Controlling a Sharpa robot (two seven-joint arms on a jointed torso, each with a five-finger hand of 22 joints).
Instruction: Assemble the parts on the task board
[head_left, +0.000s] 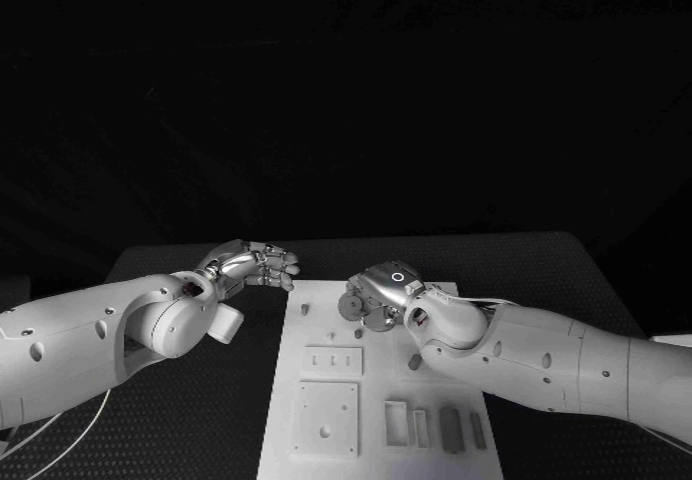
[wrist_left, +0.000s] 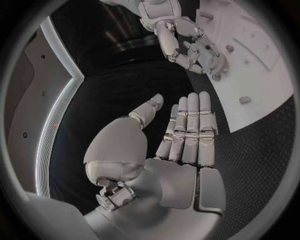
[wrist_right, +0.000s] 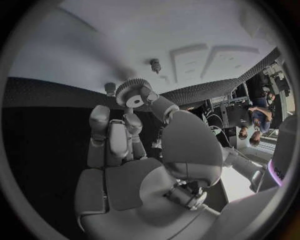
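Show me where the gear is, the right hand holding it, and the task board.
gear (wrist_right: 132, 93): right wrist view, on its toothed face beside the hub.
right hand (head_left: 387, 290): head view, on the back of the hand.
task board (head_left: 329, 420): head view, on a raised square plate on its near part.

Task board near edge cut off by frame; right hand hides board's upper part.
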